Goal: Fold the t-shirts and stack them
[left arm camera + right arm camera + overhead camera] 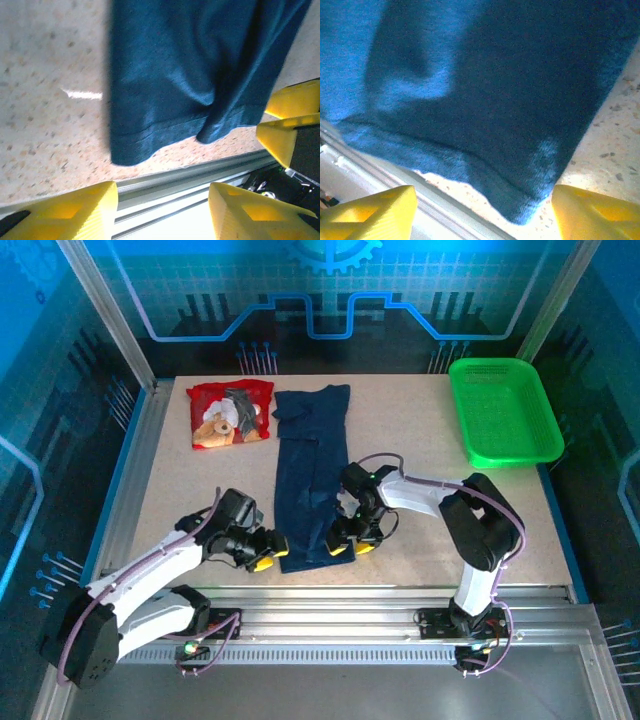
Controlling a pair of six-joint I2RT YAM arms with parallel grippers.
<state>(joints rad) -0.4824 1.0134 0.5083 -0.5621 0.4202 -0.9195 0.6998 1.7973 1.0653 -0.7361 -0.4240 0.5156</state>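
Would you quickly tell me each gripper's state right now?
Left gripper: open, holding nothing, at the navy t-shirt's hem.
Right gripper: open, holding nothing.

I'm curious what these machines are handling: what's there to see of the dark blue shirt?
The navy t-shirt, soft knit cloth, lies flat on the table, folded lengthwise into a long narrow strip, sleeve at the far end, stitched hem slightly rumpled at the near edge. The left claw and right claw stand open at its two near corners, neither gripping it.

White shells, black joints on both arms; purple-grey cables looped alongside. Yellow wedge fingertips on left claw and right claw.
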